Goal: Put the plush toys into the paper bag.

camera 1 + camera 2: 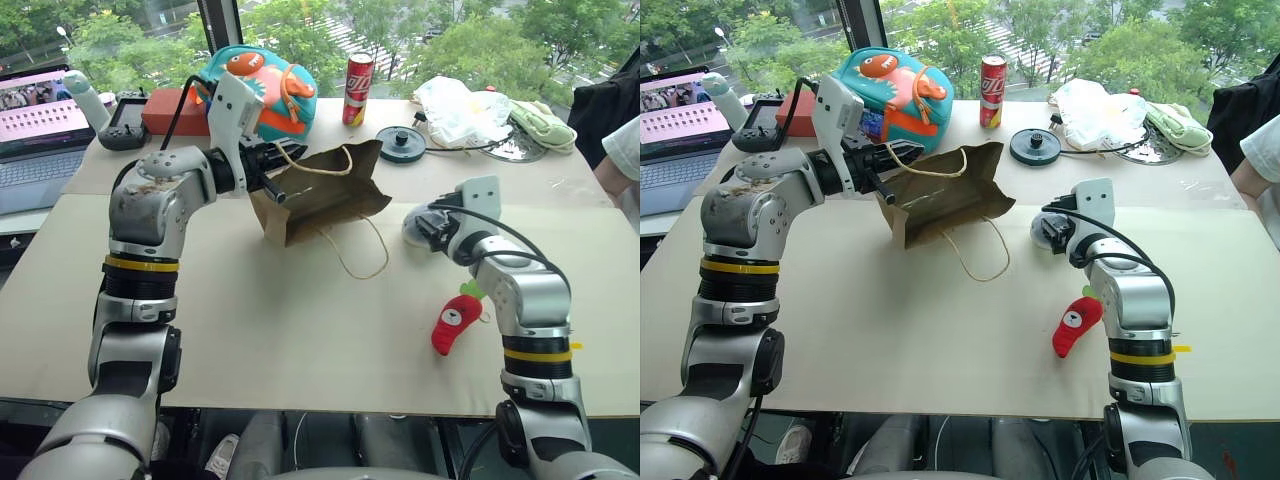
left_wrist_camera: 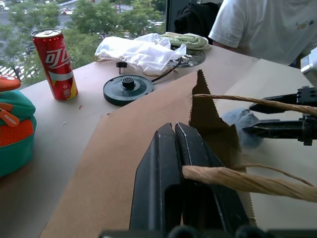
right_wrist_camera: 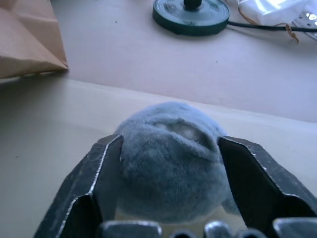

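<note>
The brown paper bag lies on its side mid-table, mouth end lifted toward my left gripper. That gripper is shut on the bag's rim by a cord handle. The round pale grey-blue plush toy rests on the table to the right of the bag. My right gripper is open around it, one finger on each side. The red plush toy with a green leaf top lies nearer the front edge, beside my right forearm.
Behind the bag stand a teal-and-orange backpack, a red can, a black disc and a white plastic bag. A laptop sits far left. A person's sleeve shows at the right edge.
</note>
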Motion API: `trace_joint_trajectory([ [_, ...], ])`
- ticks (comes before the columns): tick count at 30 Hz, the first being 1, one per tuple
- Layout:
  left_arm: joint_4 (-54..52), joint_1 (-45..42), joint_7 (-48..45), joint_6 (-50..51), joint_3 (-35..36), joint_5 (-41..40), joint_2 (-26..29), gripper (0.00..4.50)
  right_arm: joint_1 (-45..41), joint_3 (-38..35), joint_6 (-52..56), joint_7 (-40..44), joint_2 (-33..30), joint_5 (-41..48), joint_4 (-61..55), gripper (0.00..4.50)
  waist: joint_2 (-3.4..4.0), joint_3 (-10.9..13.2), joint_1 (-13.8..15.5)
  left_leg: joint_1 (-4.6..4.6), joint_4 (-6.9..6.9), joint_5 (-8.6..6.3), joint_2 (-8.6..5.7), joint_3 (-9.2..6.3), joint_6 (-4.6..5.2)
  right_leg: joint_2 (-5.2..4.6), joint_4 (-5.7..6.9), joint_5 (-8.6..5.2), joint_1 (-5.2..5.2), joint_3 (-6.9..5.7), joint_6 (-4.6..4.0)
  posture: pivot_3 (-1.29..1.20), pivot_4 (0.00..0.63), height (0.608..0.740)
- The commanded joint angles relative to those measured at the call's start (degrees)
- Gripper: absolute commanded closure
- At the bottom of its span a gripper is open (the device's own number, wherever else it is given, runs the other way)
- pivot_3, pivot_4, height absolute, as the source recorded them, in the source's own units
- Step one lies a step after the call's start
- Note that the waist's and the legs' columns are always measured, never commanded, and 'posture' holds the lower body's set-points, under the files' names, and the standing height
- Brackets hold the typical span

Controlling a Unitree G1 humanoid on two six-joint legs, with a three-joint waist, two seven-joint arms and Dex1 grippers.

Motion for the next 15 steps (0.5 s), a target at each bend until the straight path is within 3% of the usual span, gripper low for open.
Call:
trace_joint_trajectory([
  [1,-2.6,-0.3,0.4,0.2,1.1,-1.4,0.0,4.50,-2.1,0.4,-2.8,-0.8,0.3,-1.8,4.4,0.07,0.00,0.0,0.0,0.00,0.00,0.00,0.00,0.00,0.00,0.00,0.00,0.00,0.00,0.00,0.00,0.00,0.150,0.739],
  [7,-2.7,0.1,-0.1,-0.4,0.4,-0.9,0.6,4.50,-2.1,1.4,-4.1,0.1,1.0,-2.4,7.3,0.07,0.00,0.0,0.0,0.02,0.00,0.00,-0.01,-0.02,0.00,-0.02,0.01,0.00,0.03,-0.01,0.00,0.00,0.150,0.739],
  [12,-3.7,1.2,-1.6,-0.8,-0.3,-1.0,1.1,4.50,-0.9,1.3,-3.5,0.7,1.2,-1.9,4.4,1.41,0.00,0.0,0.0,0.06,0.00,0.00,0.00,-0.01,-0.01,-0.01,0.02,0.00,0.05,-0.01,0.00,0.00,0.150,0.739],
  [15,-3.6,1.4,-1.7,-0.6,-0.1,-0.9,1.0,4.50,0.0,1.4,-2.6,1.0,1.3,-1.5,2.7,2.45,0.00,0.0,0.0,0.03,0.01,0.00,0.00,-0.03,-0.01,-0.01,0.02,0.00,0.05,-0.02,0.00,0.00,0.150,0.739],
])
